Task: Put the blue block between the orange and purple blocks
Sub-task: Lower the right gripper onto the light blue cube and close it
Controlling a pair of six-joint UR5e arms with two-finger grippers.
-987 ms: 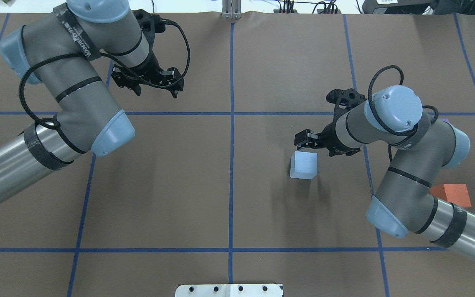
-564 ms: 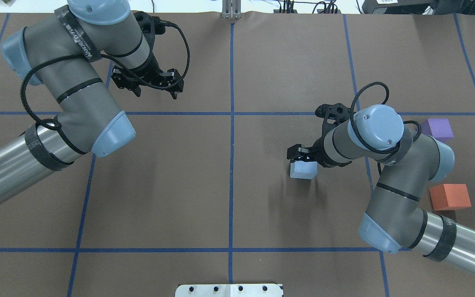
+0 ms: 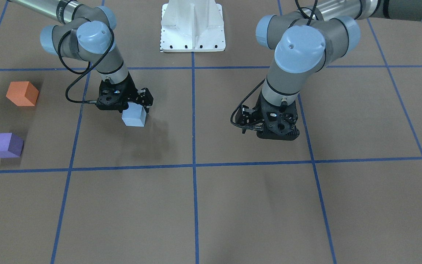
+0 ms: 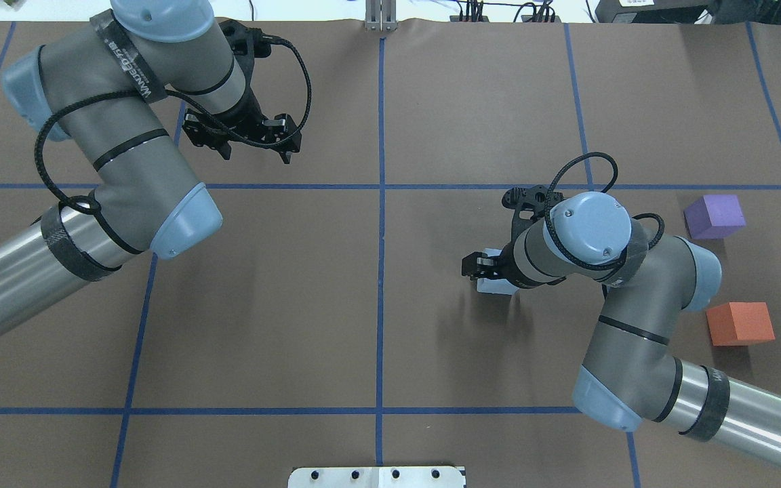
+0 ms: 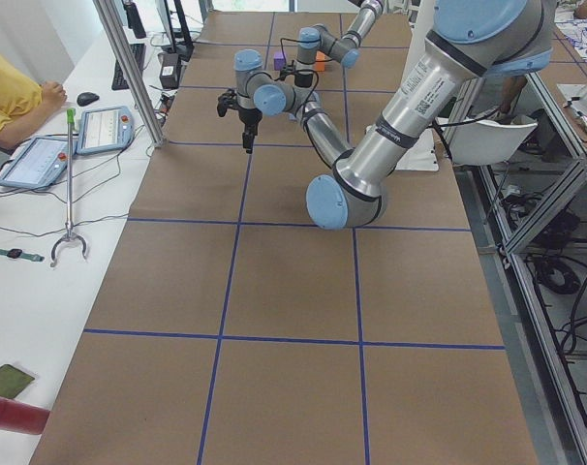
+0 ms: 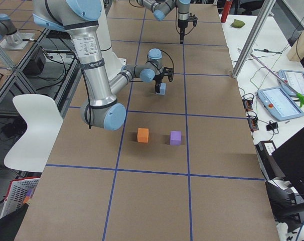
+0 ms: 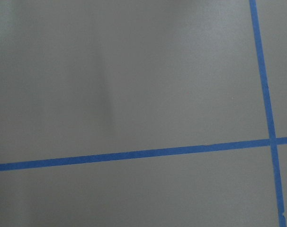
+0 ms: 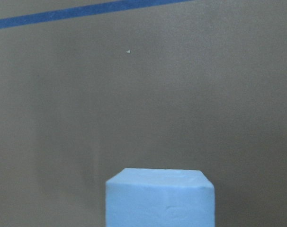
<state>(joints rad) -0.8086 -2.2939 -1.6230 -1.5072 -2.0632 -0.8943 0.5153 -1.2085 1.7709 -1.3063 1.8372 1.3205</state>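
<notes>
Right gripper (image 3: 134, 105) has come down from beside the blue block (image 3: 134, 117) and straddles it, jaws wide. Block unmoved, well apart from the orange block (image 4: 739, 323) and purple block (image 4: 714, 216). Left gripper (image 4: 255, 150) unchanged, jaws wide.

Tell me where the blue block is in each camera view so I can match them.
Front-facing: blue block sits left of centre, above the middle.
Overhead: block right of centre, mostly covered by the right arm.
Exterior left: cannot make it out.
Exterior right: block upper middle.
Left wrist: not in it.
Right wrist: block bottom centre.
Shared landmark: the orange block and purple block pair, in all four exterior views.
</notes>
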